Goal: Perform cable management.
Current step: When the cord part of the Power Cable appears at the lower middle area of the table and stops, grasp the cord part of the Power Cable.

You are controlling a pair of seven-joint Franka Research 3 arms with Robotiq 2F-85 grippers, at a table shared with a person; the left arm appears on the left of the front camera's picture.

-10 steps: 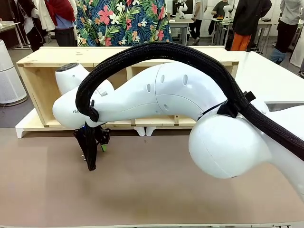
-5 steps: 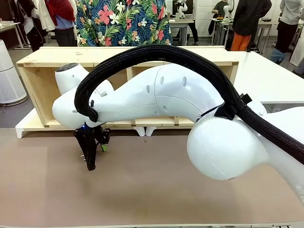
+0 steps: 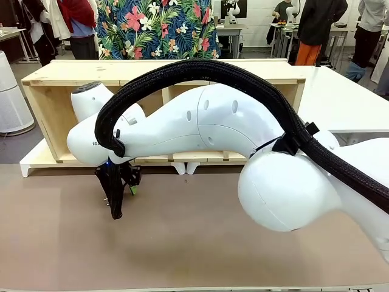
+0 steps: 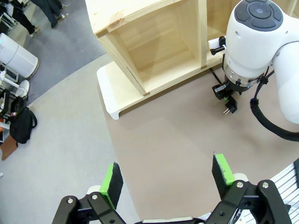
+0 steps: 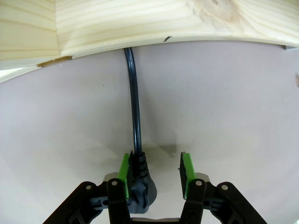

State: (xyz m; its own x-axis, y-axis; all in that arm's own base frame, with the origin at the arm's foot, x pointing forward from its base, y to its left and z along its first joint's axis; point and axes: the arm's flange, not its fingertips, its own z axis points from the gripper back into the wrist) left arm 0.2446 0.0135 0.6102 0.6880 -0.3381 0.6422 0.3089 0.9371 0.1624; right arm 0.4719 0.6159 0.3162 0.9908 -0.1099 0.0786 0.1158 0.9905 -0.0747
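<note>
The cable [image 5: 134, 93] is a thin glossy black cord. It comes out from under the wooden shelf [image 5: 140, 28] and ends in a black plug [image 5: 140, 184]. That plug sits deep between the fingers of my right gripper [image 5: 154, 161], whose jaws are half closed around it. The plug's neck lies against one green pad, with a gap to the other. In the front view the right gripper [image 3: 117, 210] points down at the table's far left, just in front of the shelf [image 3: 55, 73]. The left wrist view shows the plug [image 4: 229, 106] with its prongs sticking out. My left gripper [image 4: 167, 175] hangs open and high.
My right arm reaches across the brown table [image 3: 194, 255] with its thick braided hose [image 3: 200, 67] arched over it. The shelf unit lies on its side along the far edge. A person in a flowered shirt [image 3: 158, 27] stands behind it.
The right arm's elbow has drifted slightly left. The right gripper and the plug stay where they were.
</note>
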